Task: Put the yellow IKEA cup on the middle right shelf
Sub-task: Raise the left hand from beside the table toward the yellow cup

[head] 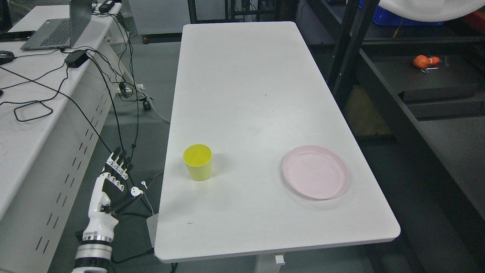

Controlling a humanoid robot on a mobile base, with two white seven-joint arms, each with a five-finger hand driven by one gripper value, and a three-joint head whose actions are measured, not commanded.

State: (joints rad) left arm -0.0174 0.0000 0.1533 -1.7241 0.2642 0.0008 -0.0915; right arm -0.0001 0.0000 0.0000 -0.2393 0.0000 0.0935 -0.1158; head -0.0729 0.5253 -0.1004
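White tabletop [257, 94] holds an upright yellow cup [197, 162] near its left edge and a pink plate [315, 171] well apart, while the left hand [111, 182] hangs beside the table, fingers spread, empty.

A long white table with rounded corners [250, 94] fills the middle of the picture. Two things sit on it, both near the close end. A small yellow plastic cup [197, 162] stands upright on the left side, with its open top facing up. A round, flat, pale pink plastic plate [315, 171] lies on the right side, close to the table's right edge. The cup and the plate are well apart. The far half of the table top is bare white.
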